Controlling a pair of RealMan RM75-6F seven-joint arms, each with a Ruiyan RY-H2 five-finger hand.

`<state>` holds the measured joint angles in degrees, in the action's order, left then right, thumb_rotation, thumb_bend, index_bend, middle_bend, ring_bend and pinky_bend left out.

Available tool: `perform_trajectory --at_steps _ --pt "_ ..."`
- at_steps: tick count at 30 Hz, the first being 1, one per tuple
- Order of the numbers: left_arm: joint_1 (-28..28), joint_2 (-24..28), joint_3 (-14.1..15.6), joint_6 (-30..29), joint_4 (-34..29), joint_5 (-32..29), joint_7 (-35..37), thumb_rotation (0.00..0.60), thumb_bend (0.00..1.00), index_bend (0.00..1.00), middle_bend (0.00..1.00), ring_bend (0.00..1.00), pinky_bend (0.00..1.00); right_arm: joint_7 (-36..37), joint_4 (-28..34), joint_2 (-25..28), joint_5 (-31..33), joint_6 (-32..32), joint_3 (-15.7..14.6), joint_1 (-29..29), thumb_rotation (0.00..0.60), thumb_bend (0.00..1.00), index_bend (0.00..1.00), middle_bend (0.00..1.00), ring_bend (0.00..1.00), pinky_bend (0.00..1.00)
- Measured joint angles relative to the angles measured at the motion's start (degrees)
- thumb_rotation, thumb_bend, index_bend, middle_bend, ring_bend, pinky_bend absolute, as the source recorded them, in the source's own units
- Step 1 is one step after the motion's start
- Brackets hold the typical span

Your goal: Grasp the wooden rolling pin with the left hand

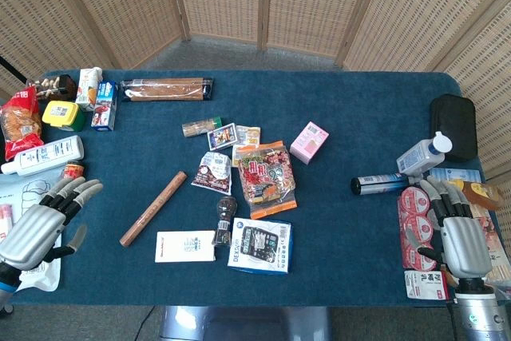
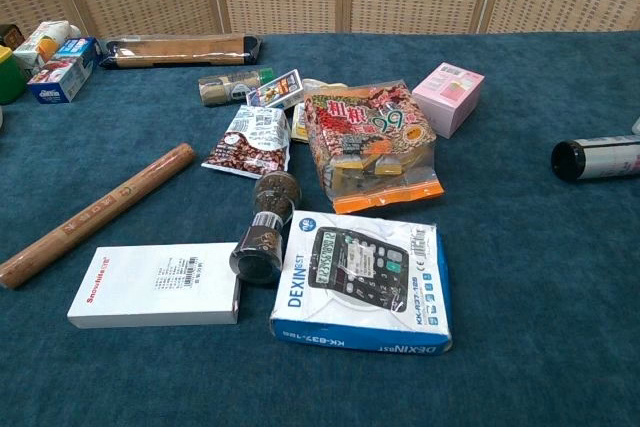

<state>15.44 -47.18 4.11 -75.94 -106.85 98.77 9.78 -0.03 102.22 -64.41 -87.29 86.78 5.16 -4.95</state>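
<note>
well, the wooden rolling pin [image 1: 153, 208] lies slantwise on the blue table [image 1: 351, 117], untouched, just left of the white box [image 1: 185, 246] and the boxed calculator [image 1: 259, 247]. left of the pin, near the table's front edge, the left hand [image 1: 44, 225] hovers with fingers spread, holding nothing. far to the pin's right, the right hand [image 1: 455, 233] sits over some packets, fingers loosely apart, also holding nothing.

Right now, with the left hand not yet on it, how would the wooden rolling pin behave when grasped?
The wooden rolling pin looks rigid, so it shouldn't flex. Round and lying free on the cloth, it may roll if nudged sideways. Long, so an off-centre grip may let it tilt.
</note>
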Motion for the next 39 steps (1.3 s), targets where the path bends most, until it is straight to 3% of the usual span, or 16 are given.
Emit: perform_trajectory --at_steps 6,13,27,39 --pt "1.2 -1.0 -0.5 2.6 -0.2 -0.7 -1.6 0.600 0.64 0.00 0.00 0.00 0.00 0.8 -0.9 -0.2 0.7 -0.8 0.3 -0.3 0.588 0.32 0.00 0.06 0.00 0.00" --pt "5.1 -1.1 -1.6 6.2 3.8 1.3 -4.3 0.600 0.64 0.00 0.00 0.00 0.00 0.2 -0.4 -0.5 0.8 -0.6 0.5 -0.5 0.588 0.32 0.00 0.06 0.00 0.00" --pt "10.4 -3.0 -0.2 10.8 12.7 10.7 -12.5 0.600 0.19 0.00 0.00 0.00 0.00 -3.4 2.7 0.1 2.2 0.1 1.4 -0.3 0.588 0.32 0.00 0.06 0.00 0.00" --pt "11.1 -4.7 1.8 12.9 17.6 10.4 -14.9 0.600 0.16 0.00 0.00 0.00 0.00 -4.7 3.5 0.0 2.7 -0.3 1.6 -0.7 0.588 0.32 0.00 0.06 0.00 0.00"
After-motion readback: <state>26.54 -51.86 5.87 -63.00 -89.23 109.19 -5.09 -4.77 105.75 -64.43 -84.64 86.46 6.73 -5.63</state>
